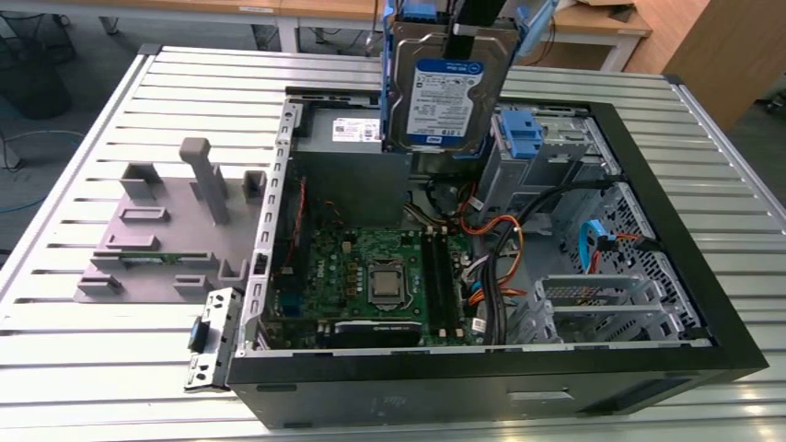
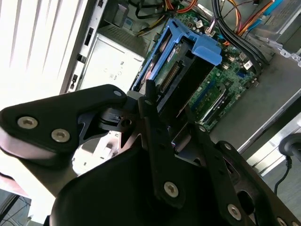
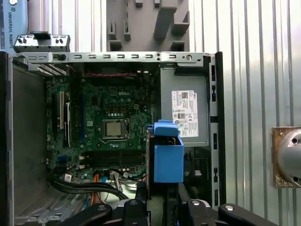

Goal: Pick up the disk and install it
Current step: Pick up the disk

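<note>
At the exterior view's left, a grey plastic fixture point(image 1: 160, 230) lies on the slatted metal table point(image 1: 74, 368). Just to its right the open computer case point(image 1: 491, 378) lies on its side, with the green motherboard point(image 1: 368, 276) on its floor and a grey metal box point(image 1: 350, 133) with a white sticker at the far wall. Right of that box the disk point(image 1: 448, 92) hangs upright above the case, its label toward the camera and a blue rail on each side. The gripper point(image 1: 474, 28) reaches from above, its fingers closed on the disk's upper end, one black finger lying on the labelled face. In the first wrist view the disk point(image 3: 168, 157) shows edge-on between motherboard and sticker box. In the exterior view, just right of it stands a blue latch point(image 1: 522, 138), and nearer the camera are orange and black cables point(image 1: 516, 239), then a perforated metal cage point(image 1: 602, 304).
</note>
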`<state>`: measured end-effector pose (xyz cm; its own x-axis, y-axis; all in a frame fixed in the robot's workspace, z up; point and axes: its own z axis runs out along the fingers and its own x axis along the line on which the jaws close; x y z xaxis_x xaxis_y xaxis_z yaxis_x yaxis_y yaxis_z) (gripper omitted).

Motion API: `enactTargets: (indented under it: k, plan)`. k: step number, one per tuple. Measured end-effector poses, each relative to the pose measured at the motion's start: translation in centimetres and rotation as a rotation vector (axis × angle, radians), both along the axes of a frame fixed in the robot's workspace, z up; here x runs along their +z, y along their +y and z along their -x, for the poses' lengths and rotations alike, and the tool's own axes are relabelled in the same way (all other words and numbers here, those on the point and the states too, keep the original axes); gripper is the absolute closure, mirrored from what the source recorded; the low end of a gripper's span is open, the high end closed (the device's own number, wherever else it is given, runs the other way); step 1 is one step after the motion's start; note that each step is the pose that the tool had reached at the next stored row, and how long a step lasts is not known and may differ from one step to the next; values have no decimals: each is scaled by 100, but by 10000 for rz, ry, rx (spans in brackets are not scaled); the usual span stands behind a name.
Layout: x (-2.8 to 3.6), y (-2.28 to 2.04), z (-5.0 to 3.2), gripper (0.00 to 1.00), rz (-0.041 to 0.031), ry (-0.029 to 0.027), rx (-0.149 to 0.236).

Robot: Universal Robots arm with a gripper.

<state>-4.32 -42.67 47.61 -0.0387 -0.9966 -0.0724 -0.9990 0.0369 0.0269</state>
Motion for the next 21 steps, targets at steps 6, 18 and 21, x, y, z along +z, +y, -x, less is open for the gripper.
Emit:
enactTargets:
  k: [6,18,21]
  plan:
    - [-6,-74,0,65,0,0,-1]
    - [-15,-304,-2,65,2,1,-6]
    - [-20,-379,-3,65,-1,0,-8]
